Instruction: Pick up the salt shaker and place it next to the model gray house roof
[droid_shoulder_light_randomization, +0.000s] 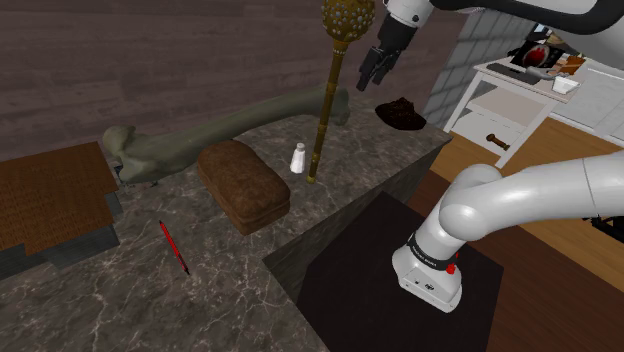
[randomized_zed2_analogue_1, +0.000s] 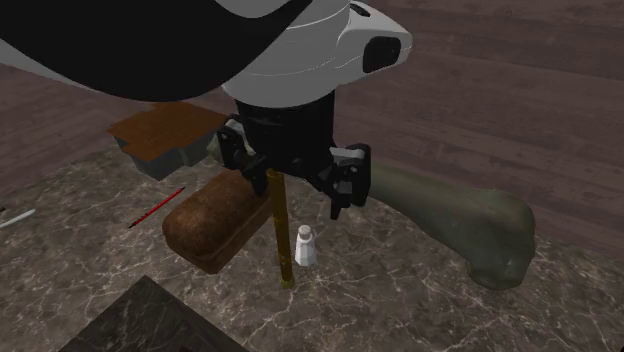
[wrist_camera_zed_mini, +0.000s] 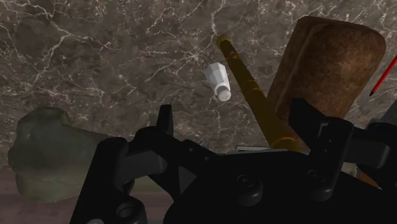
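The black fingers (wrist_camera_zed_mini: 167, 121) stand wide apart and hold nothing as the gripper (droid_shoulder_light_randomization: 378, 65) hangs high over a dark marble counter (droid_shoulder_light_randomization: 200, 290). Below it, the small white shaker (droid_shoulder_light_randomization: 298, 158) stands upright on the marble, untouched and well clear of the fingers. In the wrist view the shaker (wrist_camera_zed_mini: 218, 81) lies ahead of the open gripper (wrist_camera_zed_mini: 235, 124), just beside the foot of a golden staff (wrist_camera_zed_mini: 251, 95).

The staff (droid_shoulder_light_randomization: 325, 100) stands upright, and its studded head rises close beside the gripper in the shoulder view. On the shaker's other side in that view, a brown loaf (droid_shoulder_light_randomization: 243, 183) lies near it on the counter. A long grey-green bone (droid_shoulder_light_randomization: 230, 125) stretches across the counter behind both. In the second exterior view, the gripper (randomized_zed2_analogue_1: 290, 175) hangs above the shaker (randomized_zed2_analogue_1: 306, 246), between the loaf (randomized_zed2_analogue_1: 215, 225) and the bone (randomized_zed2_analogue_1: 470, 220).

The model roof (droid_shoulder_light_randomization: 45, 195), brown on a grey base, sits at the shoulder view's left, well apart from the shaker. A red pen (droid_shoulder_light_randomization: 173, 247) lies between the roof and the loaf.
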